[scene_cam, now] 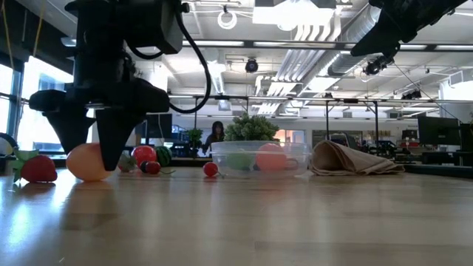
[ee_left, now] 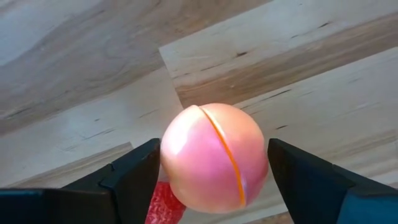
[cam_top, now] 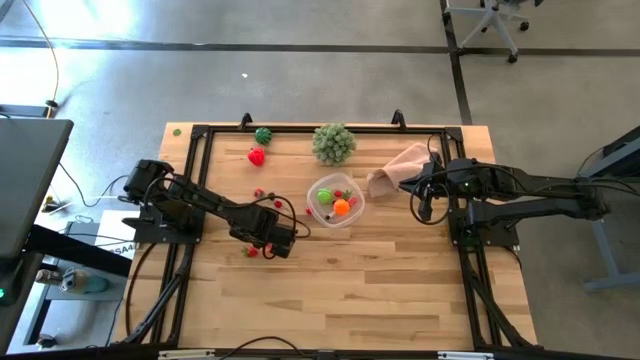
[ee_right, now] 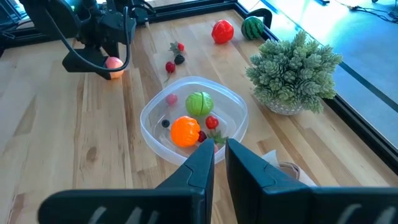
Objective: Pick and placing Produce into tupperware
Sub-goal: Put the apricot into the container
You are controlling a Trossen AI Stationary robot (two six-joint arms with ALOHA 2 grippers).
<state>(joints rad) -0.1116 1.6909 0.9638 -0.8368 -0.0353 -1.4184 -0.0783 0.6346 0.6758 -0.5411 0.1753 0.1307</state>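
While the left end effector (ee_left: 211,180) straddles the pink peach (ee_left: 214,158) on the table — fingers apart, not yet clenched — the tupperware (cam_top: 335,200) lies toward the clenched, empty right end effector (ee_right: 219,158).

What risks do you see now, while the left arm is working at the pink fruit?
1. The pink peach is round and smooth, and the left gripper fingers stand on each side, so it may slip out or roll away.
2. A small red piece lies just beside it and could be knocked or pinched.
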